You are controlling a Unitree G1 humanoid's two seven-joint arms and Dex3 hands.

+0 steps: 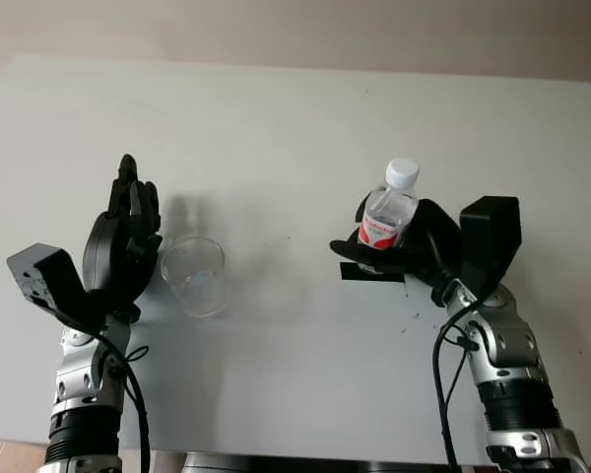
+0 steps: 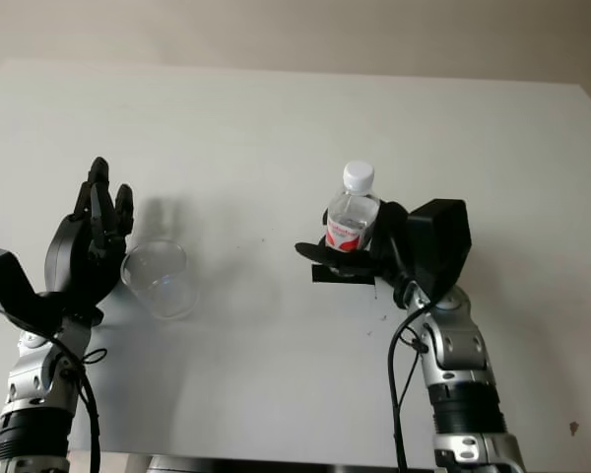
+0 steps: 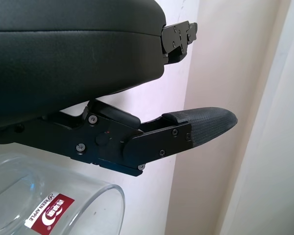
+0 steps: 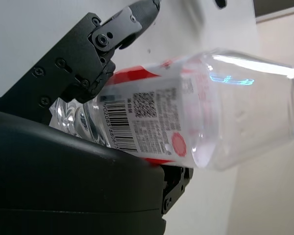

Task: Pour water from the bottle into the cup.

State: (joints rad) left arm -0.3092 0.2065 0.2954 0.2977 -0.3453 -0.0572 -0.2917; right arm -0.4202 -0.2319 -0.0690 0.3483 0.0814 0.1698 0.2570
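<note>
Left eye view: both arms enter from the bottom edge of the white tabletop [image 1: 305, 128]. Left hand [image 1: 128, 236] is raised just beside the clear plastic cup [image 1: 197, 274], on its left, open, holding nothing; can't tell whether it touches the cup wall. Cup stands upright, looks empty. Right hand [image 1: 404, 251] is closed around the small water bottle [image 1: 389, 212] at its red label, bottle roughly upright, standing on the tabletop, well apart from the cup. White cap [image 1: 403, 173] is on. Right wrist view: fingers [image 4: 88, 49] wrap the label band.

Risks, judged: cap on means nothing pours until it's removed. Cup is light and unheld, so a nudge from the left hand or the bottle neck could tip it. Thin bottle may slip or squash when tilted.
</note>
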